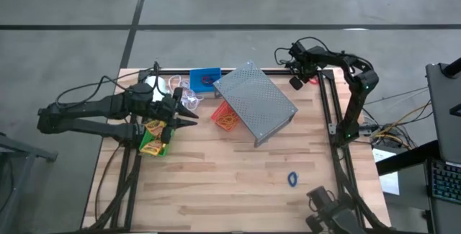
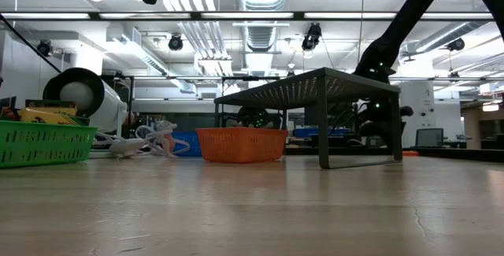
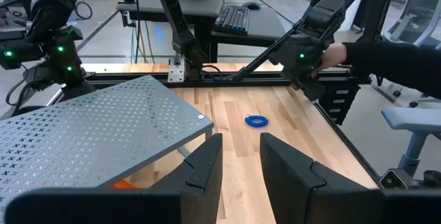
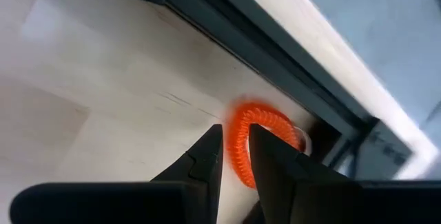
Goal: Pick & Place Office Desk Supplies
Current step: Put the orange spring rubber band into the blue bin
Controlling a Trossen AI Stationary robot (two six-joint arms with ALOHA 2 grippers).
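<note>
Office supplies, big to small. Grey perforated rack (image 1: pixel 254 102) sits mid-tabletop toward the far edge; not ours, but it overhangs the work.

Green bin (image 1: pixel 153 142) is near the left edge with yellow crayon boxes (image 1: pixel 155 126) in it. Orange bin (image 1: pixel 225 116) is half under the rack's near-left side. Blue bin (image 1: pixel 204 79) is at the far edge. Judgement: all three are light, thin plastic mesh with stiff rims. Pinch a rim wall; the orange one needs a low approach or a drag-out first.

Crayon boxes: light cardboard, crushable. Take one across the narrow faces, gently.

Blue ring band (image 1: pixel 292 179) lies alone toward the near-right part of the tabletop. Red-orange coil band (image 4: pixel 265 141) lies at the far-right corner, against the dark edge rail. Judgement: both soft, springy, near weightless and likely to roll or squirm. Pinch one strand of the loop, not the whole ring; the rail limits finger clearance on that side.

Right gripper (image 4: pixel 234 138) hangs at the coil with fingers set narrow, one strand sitting in the gap; can't tell if it's pinched. Left gripper (image 3: pixel 240 151) hovers high, right of the green bin, fingers partly apart, holding nothing.
</note>
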